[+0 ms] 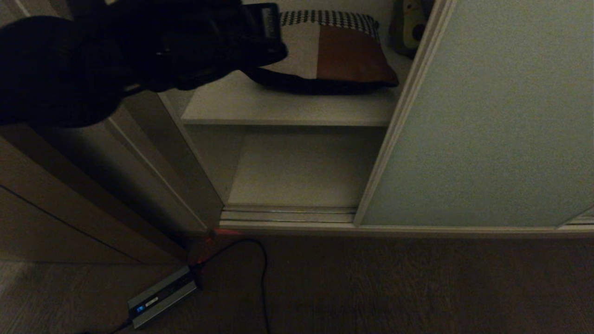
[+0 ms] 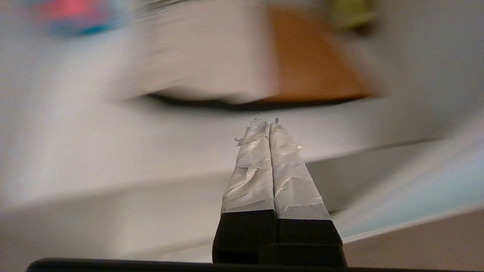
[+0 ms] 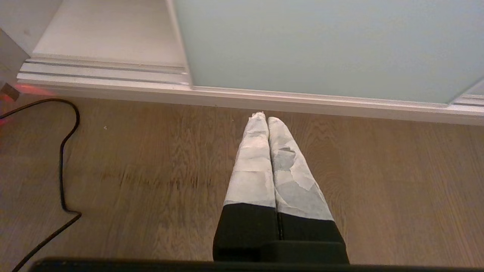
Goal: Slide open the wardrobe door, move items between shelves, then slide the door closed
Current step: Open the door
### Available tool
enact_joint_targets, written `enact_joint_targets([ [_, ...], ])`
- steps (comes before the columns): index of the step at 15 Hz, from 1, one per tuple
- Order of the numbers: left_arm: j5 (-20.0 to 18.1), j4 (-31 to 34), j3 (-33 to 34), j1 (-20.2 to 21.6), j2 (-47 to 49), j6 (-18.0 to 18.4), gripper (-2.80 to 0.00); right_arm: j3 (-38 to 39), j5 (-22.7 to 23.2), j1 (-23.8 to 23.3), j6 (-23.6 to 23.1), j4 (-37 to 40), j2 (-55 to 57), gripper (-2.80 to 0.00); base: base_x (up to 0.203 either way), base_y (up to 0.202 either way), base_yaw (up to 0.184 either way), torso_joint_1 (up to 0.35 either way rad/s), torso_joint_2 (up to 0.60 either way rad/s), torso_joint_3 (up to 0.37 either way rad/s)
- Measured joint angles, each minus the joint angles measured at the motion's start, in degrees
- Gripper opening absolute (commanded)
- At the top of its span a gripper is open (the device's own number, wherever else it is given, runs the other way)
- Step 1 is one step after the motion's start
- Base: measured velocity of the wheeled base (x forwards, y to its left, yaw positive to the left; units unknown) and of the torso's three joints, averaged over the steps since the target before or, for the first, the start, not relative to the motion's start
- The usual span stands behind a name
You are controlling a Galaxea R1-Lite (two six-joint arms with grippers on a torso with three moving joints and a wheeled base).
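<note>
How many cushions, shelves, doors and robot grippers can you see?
Cushions: 1, cream-and-brown cushion with houndstooth edge
Shelves: 2, upper shelf, lower shelf
Sliding doors: 1, sliding wardrobe door
Grippers: 2, left gripper, right gripper
Total: 6

A home, likely a bedroom: a sliding door (image 1: pixel 487 120) wardrobe, a cushion (image 1: pixel 332 51) on its shelf (image 1: pixel 278 109), wood floor (image 1: pixel 394 287)

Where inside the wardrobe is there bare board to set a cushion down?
The lower shelf, between the side wall and the door, is bare. On the upper shelf only the front strip is free; the cushion fills the rest.
</note>
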Motion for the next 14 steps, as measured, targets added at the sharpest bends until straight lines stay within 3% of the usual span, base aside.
enact_joint_targets([
  [3,-0.52,2.74,14.13,8.68,-12.24,0.31,-2.8,0.0,0.02,0.0,-0.02,-0.02,0.0,-2.8,0.0,0.0,0.0,0.0,0.0,0.0],
  [8,-5.97,7.61,43.68,21.79,-40.59,0.49,-2.8,0.0,0.01,0.02,-0.02,-0.01,0.0,-2.8,0.0,0.0,0.0,0.0,0.0,0.0],
  [12,-14.89,15.79,61.25,33.45,-65.44,-0.86,-2.8,0.0,0.0,0.02,0.0,-0.02,0.0,-2.8,0.0,0.0,0.0,0.0,0.0,0.0],
  [14,-19.01,18.4,68.92,37.19,-74.51,-1.3,-2.8,0.0,0.0,0.02,-0.02,-0.02,0.0,-2.8,0.0,0.0,0.0,0.0,0.0,0.0],
])
